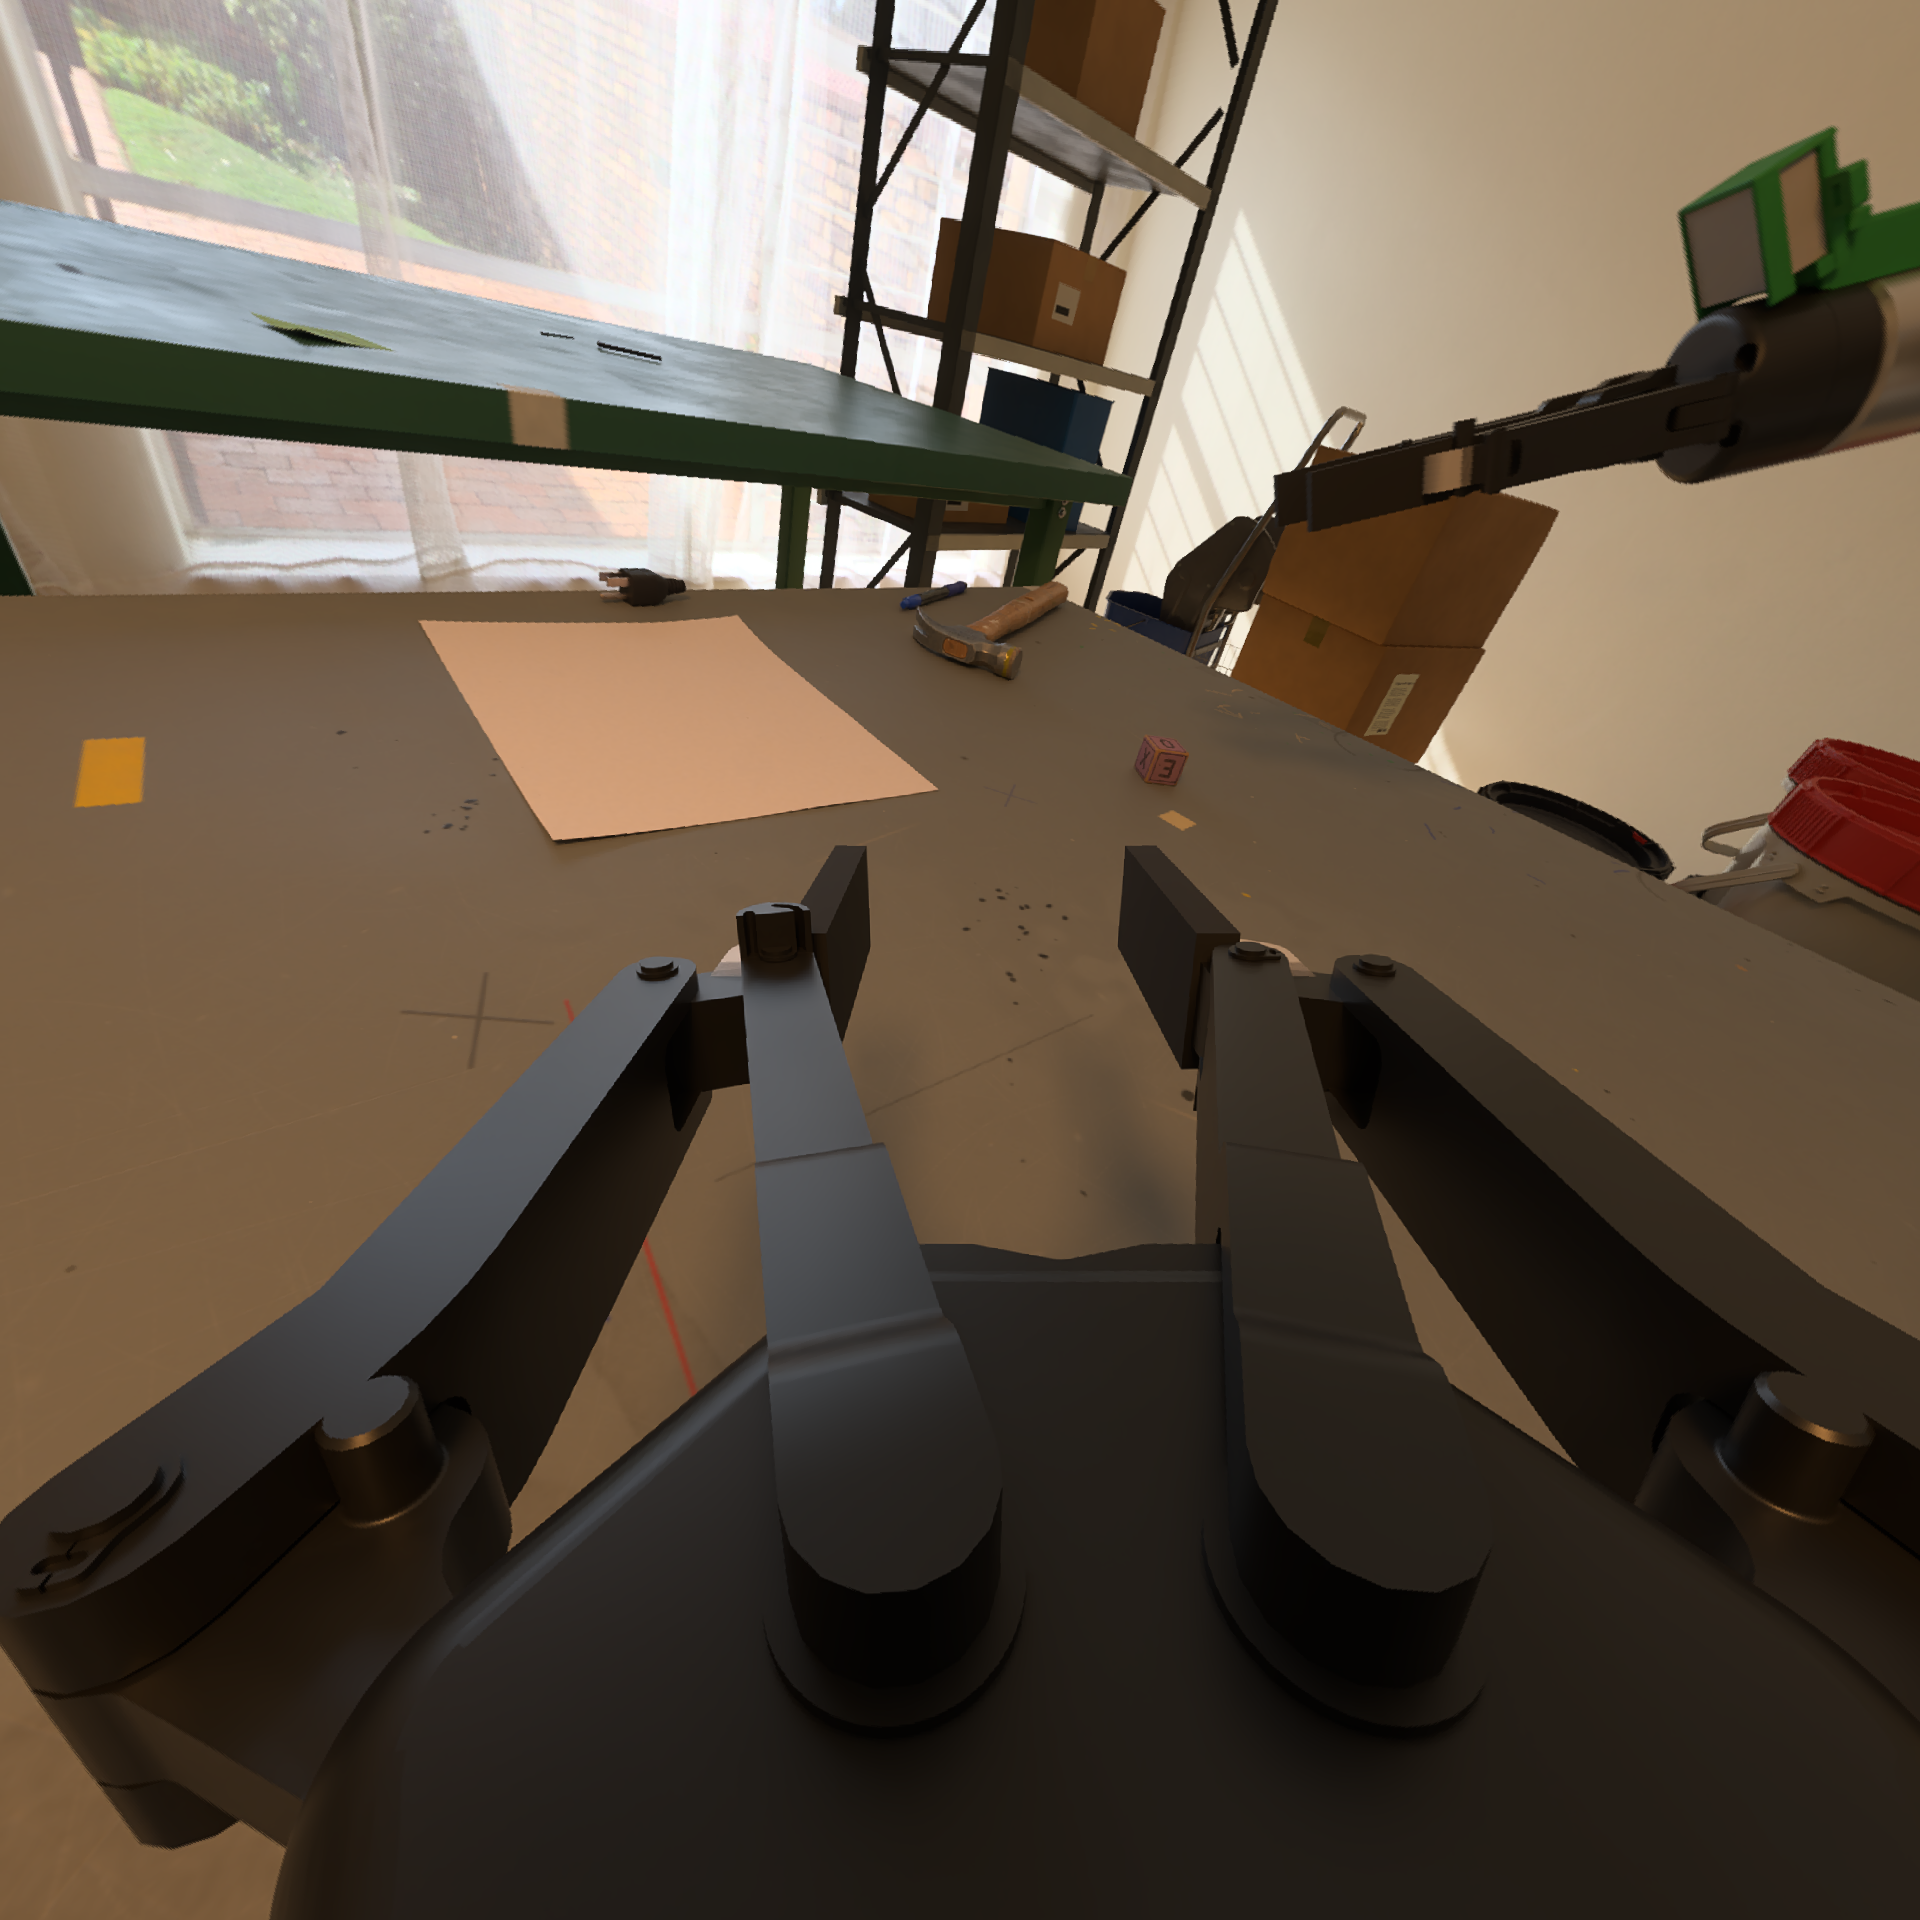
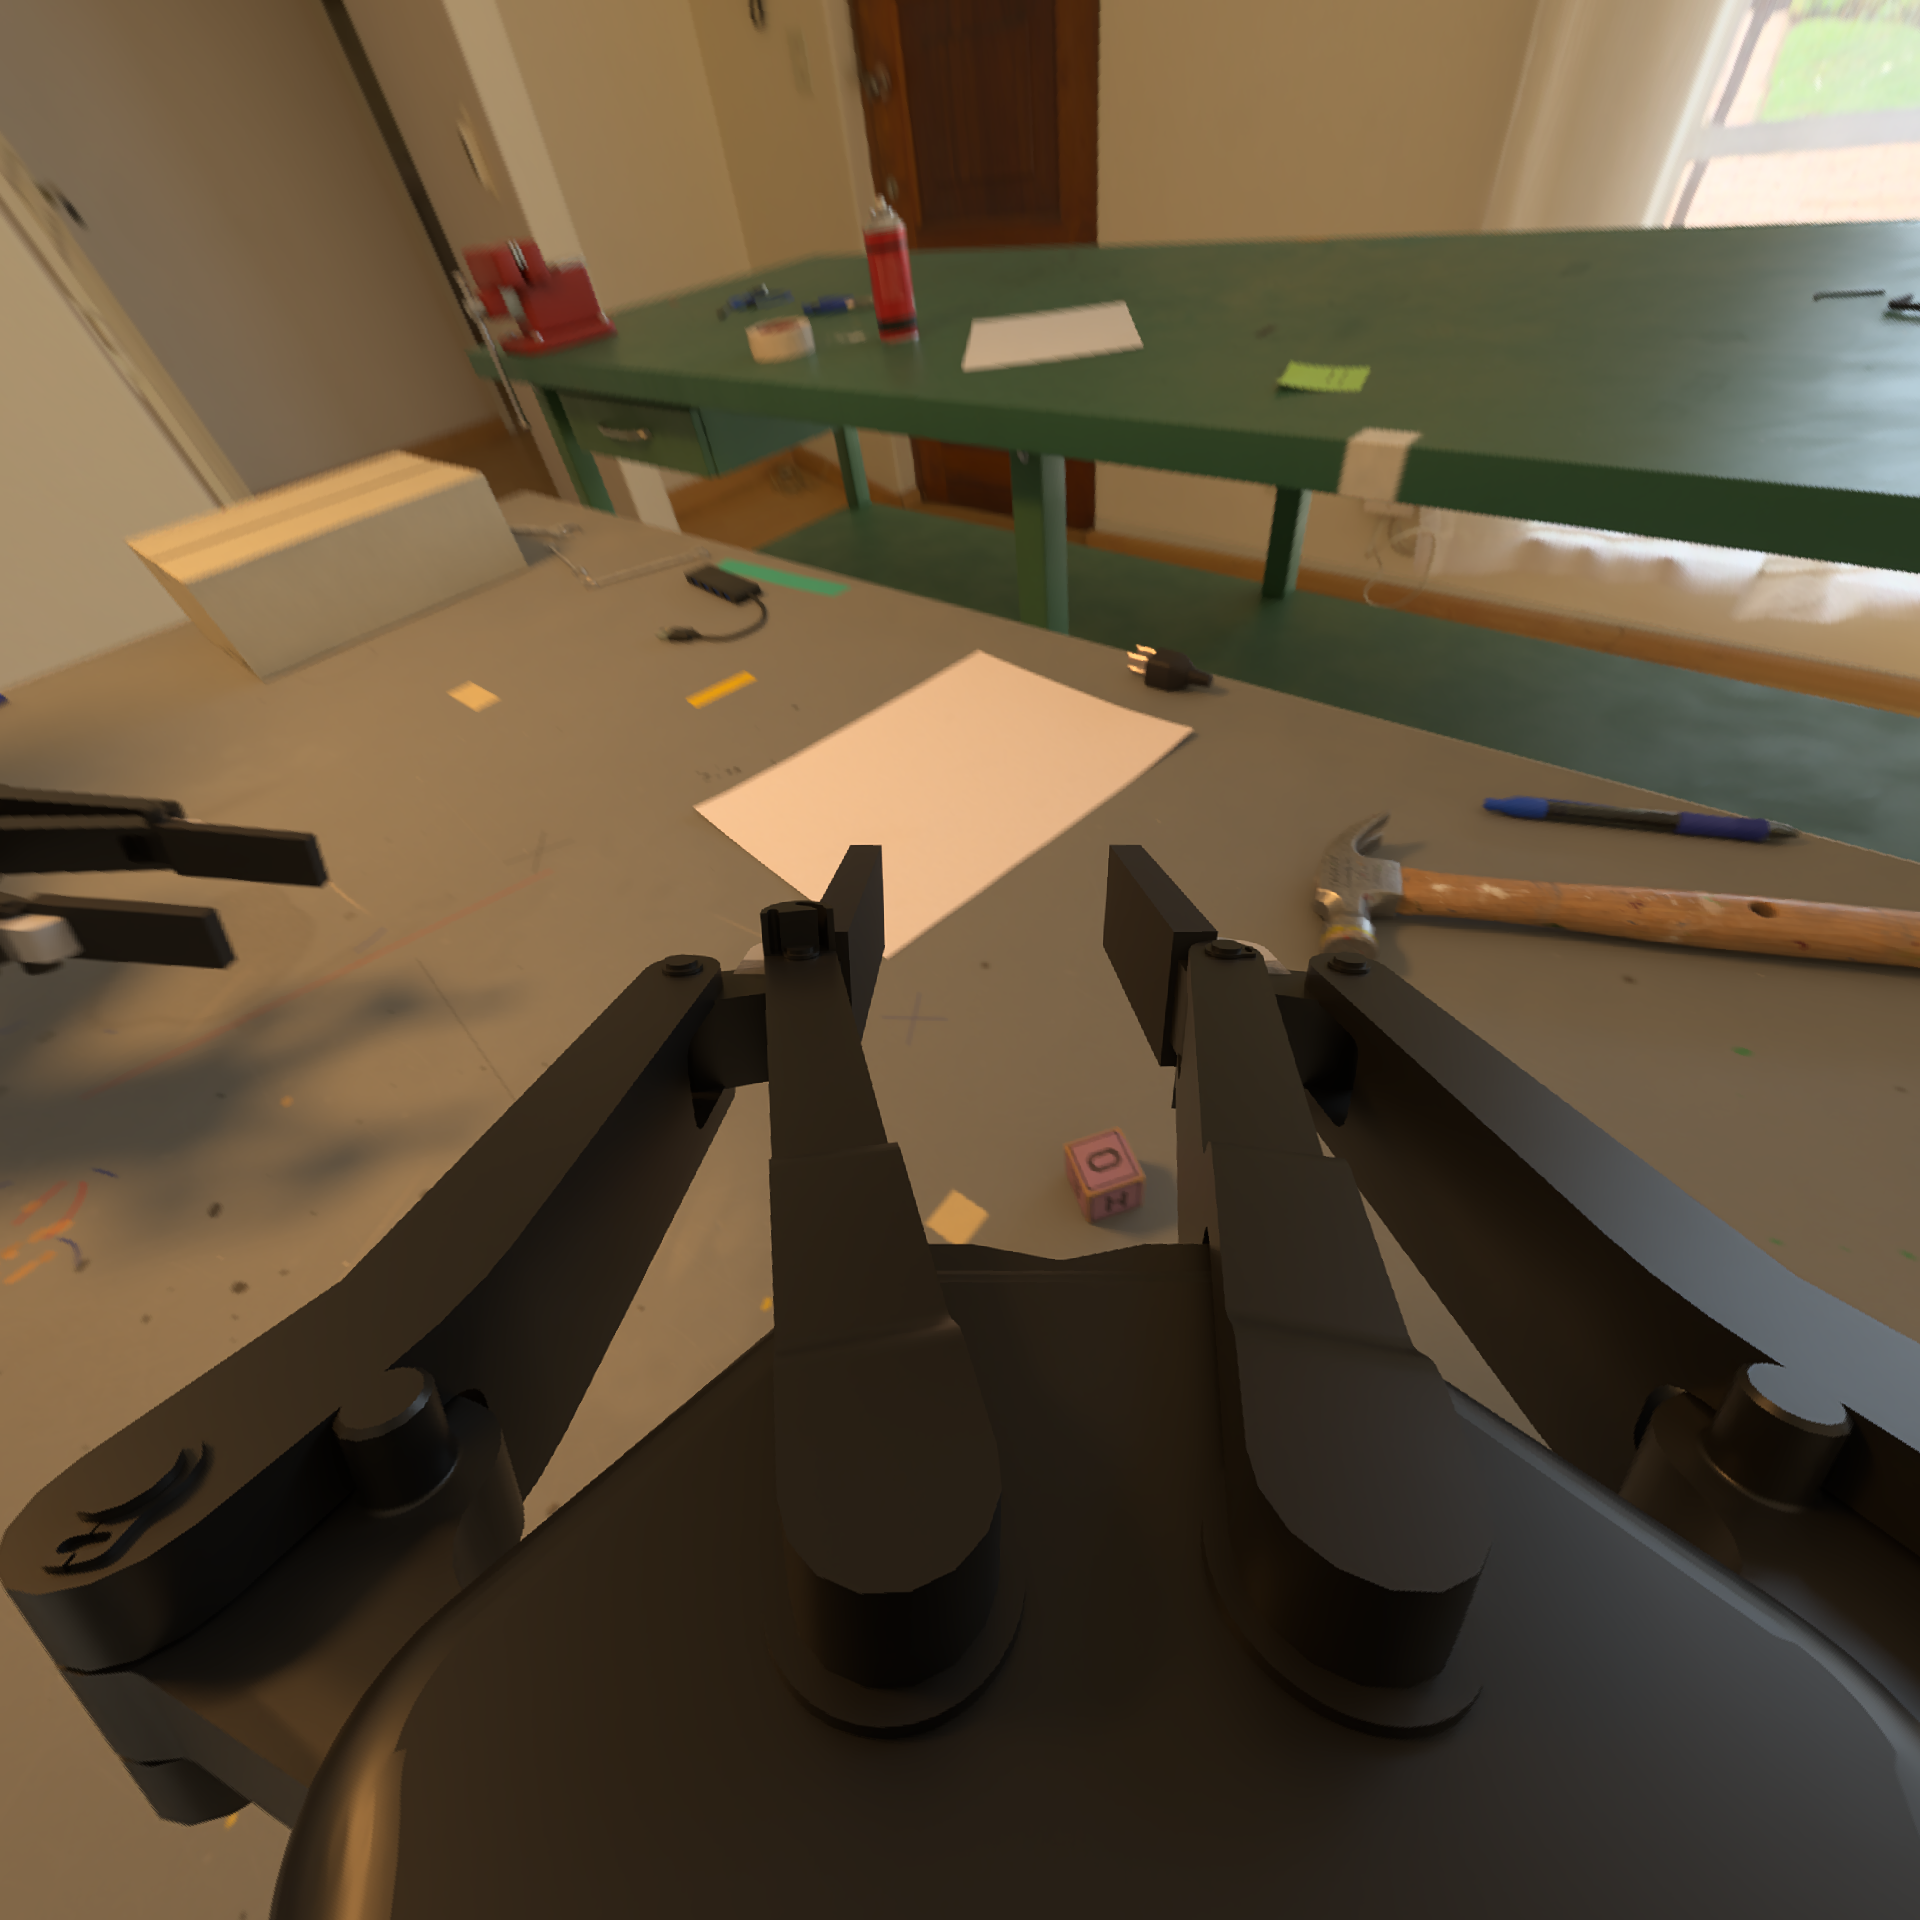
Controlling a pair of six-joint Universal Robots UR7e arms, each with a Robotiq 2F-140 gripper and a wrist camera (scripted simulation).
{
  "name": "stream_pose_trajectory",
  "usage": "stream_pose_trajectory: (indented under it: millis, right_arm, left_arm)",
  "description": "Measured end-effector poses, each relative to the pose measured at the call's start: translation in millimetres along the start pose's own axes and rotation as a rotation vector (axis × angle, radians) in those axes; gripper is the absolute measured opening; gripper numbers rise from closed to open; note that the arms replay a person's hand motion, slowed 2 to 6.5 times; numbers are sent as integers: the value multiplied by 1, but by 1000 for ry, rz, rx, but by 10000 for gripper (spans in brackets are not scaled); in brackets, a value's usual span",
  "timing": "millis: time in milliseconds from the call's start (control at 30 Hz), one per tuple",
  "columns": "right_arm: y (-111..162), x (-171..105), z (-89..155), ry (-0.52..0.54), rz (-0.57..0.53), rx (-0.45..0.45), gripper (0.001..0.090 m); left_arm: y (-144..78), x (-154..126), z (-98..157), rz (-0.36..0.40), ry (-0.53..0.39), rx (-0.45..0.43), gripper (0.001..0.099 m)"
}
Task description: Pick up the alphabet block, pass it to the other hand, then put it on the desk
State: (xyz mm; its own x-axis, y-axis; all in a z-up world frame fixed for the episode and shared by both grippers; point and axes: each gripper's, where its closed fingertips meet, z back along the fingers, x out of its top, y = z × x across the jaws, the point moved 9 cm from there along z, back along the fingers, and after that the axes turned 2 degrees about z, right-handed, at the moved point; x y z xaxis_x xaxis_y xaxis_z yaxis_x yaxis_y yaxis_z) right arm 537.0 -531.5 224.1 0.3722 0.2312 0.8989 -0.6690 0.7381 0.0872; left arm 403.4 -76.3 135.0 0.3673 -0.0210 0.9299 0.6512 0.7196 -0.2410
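One alphabet block (image 2: pixel 1104 1176) (loose) on desk (image 2: pixel 520 1039)

The brown desk (image 2: pixel 1558 1195) has a pink alphabet block (image 2: pixel 1103 1175), a sheet of paper (image 2: pixel 940 792), a hammer (image 2: pixel 1558 904), a blue pen (image 2: pixel 1636 821) and a black plug (image 2: pixel 1169 667) lying on it

Both wrist views above desk (image 1: pixel 312 935), facing paper sheet (image 1: pixel 665 717), shared

Wooden-handled hammer (image 2: pixel 1621 914), matt desk (image 2: pixel 520 1039).
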Motion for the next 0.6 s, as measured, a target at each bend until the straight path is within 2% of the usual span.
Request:
stream_pose_trajectory:
  millis: [367, 600]
  right_arm:
    - [50, -8, 7, -268, -82, 143, 565]
    - [79, -22, 2, -361, -127, 198, 560]
  left_arm:
    - [4, 1, 6, -19, -12, 63, 648]
    - [7, 1, 9, -35, -15, 116, 648]
